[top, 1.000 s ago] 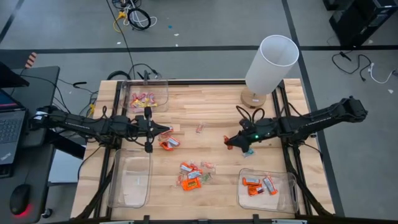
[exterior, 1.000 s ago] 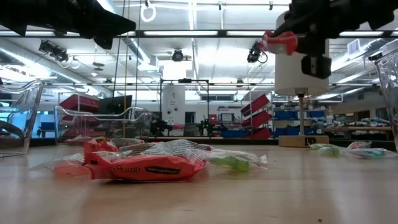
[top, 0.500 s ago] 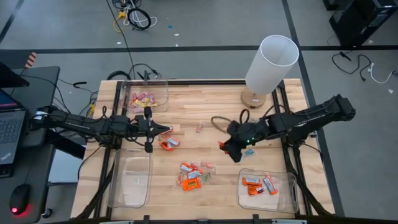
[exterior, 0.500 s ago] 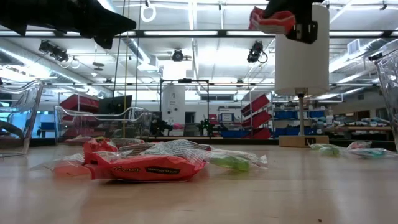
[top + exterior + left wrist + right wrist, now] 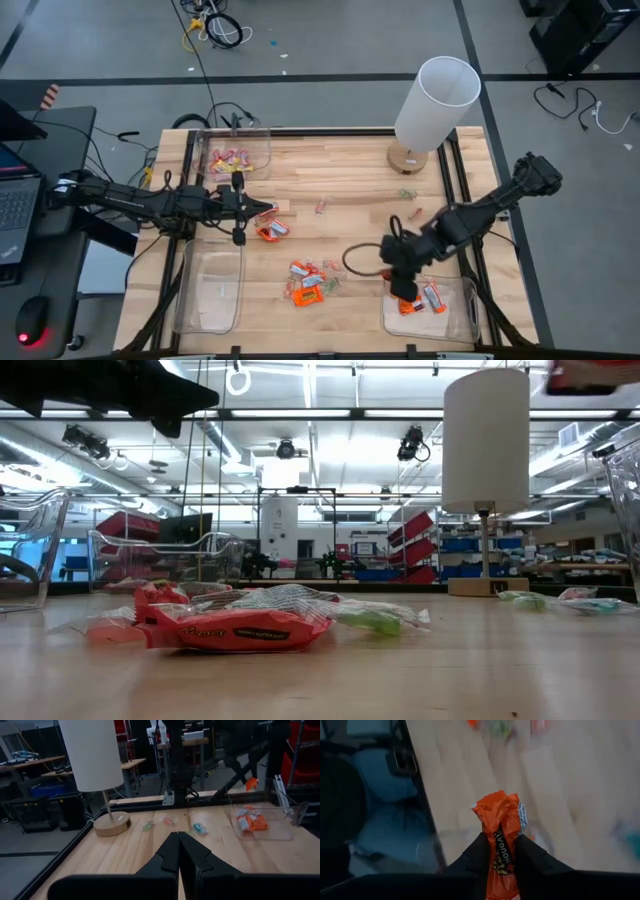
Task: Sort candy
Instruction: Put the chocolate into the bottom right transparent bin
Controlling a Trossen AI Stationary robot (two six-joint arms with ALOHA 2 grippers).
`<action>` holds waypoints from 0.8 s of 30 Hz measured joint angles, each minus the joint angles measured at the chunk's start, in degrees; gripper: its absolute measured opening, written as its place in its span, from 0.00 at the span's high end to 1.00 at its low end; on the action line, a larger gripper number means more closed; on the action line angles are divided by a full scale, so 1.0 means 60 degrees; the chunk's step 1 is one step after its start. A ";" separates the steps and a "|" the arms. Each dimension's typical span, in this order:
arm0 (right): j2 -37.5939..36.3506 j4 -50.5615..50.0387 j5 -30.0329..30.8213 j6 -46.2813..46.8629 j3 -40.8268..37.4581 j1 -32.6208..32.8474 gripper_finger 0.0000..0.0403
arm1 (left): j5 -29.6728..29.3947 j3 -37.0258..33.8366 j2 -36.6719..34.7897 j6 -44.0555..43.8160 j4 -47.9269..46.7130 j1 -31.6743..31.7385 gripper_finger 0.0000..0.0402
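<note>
The right wrist view alone shows the right gripper [image 5: 501,851] with its fingers pinching an orange candy [image 5: 500,822]. From above, it hovers at the near-right bin [image 5: 462,318]. The left gripper [image 5: 178,851], fingers pressed together, waits over the desk [image 5: 340,170] near loose candies [image 5: 308,283].
</note>
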 joint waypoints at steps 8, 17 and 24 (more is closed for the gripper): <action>0.0094 -0.1511 -0.0339 0.2173 -0.0041 0.1746 0.89 | -0.0123 0.0000 -0.0001 -0.0182 0.0153 0.0005 0.99; 0.0439 -0.1682 -0.0093 0.3263 -0.0047 0.2866 0.89 | -0.0204 0.0000 0.0002 -0.0189 0.0124 0.0005 0.99; 0.1436 -0.1676 -0.0364 0.2910 -0.0055 0.3194 0.87 | -0.0765 0.0000 0.0002 -0.0202 0.0110 0.0009 0.99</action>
